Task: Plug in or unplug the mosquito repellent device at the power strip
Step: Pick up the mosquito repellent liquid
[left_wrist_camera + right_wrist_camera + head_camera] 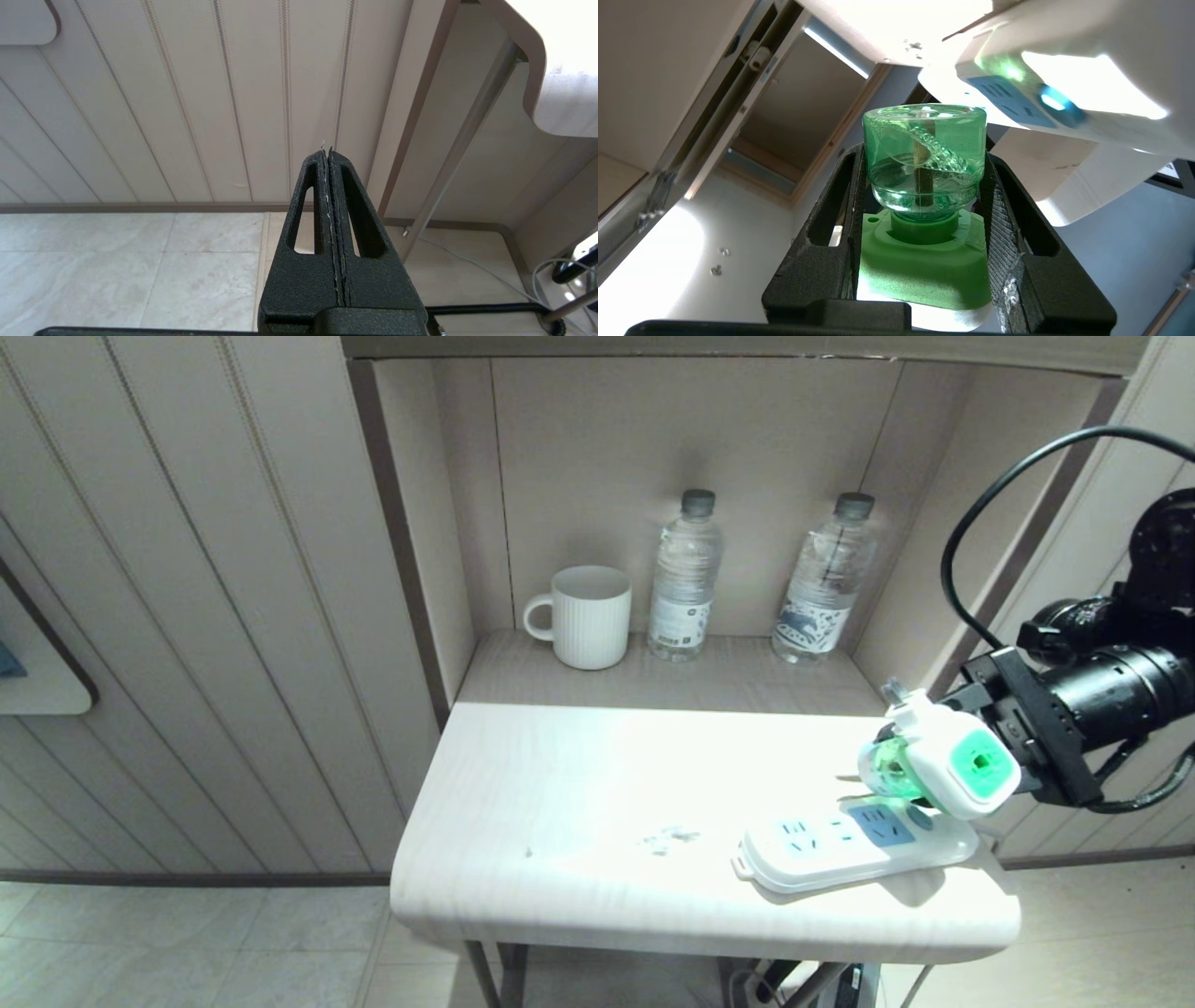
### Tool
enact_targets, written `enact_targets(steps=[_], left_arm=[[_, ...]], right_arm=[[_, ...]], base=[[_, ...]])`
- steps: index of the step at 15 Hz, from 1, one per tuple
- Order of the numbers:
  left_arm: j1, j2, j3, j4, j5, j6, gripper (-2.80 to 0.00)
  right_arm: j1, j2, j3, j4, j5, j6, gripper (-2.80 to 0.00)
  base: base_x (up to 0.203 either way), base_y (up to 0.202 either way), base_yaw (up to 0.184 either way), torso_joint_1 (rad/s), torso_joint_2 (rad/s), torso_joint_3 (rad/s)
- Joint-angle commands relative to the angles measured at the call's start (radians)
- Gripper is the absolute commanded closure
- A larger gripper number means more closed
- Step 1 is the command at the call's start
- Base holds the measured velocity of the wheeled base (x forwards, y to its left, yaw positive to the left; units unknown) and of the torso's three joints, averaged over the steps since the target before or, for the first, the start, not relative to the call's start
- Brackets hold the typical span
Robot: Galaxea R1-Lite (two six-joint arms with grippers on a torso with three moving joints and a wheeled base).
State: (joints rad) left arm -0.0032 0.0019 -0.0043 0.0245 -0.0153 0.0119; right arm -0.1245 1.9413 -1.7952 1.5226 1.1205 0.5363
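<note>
Tabletop left of power strip open; mug, bottles crowd alcove.

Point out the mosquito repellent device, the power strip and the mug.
mosquito repellent device (962, 763): head view, white head beside its green centre.
power strip (812, 849): head view, white top near the sockets.
mug (593, 621): head view, ribbed side wall.

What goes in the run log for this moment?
right gripper: shut on mosquito repellent device | device: tilted, above power strip, seating unclear | left gripper: shut, parked low beside table
</note>
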Motion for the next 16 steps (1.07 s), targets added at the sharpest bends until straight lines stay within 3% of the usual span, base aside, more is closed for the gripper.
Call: enact_targets(steps=[1, 8, 14, 16], left_arm=[[0.000, 0.000, 0.000, 0.000, 0.000, 0.000, 0.00], [0.000, 0.001, 0.000, 0.000, 0.000, 0.000, 0.00], [-0.001, 0.000, 0.000, 0.000, 0.000, 0.000, 0.00], [0.000, 0.000, 0.000, 0.000, 0.000, 0.000, 0.00]], right_arm=[[-0.005, 0.012, -0.006, 0.047, 0.020, -0.034, 0.00], [-0.021, -0.020, 0.026, 0.047, 0.017, -0.319, 0.00], [-0.015, -0.068, 0.034, 0.047, -0.025, -0.308, 0.00], [-0.015, -0.089, 0.018, 0.047, -0.045, -0.233, 0.00]], base=[[0.000, 0.000, 0.000, 0.000, 0.00, 0.000], [0.000, 0.000, 0.000, 0.000, 0.00, 0.000], [0.000, 0.000, 0.000, 0.000, 0.00, 0.000], [0.000, 0.000, 0.000, 0.000, 0.00, 0.000]])
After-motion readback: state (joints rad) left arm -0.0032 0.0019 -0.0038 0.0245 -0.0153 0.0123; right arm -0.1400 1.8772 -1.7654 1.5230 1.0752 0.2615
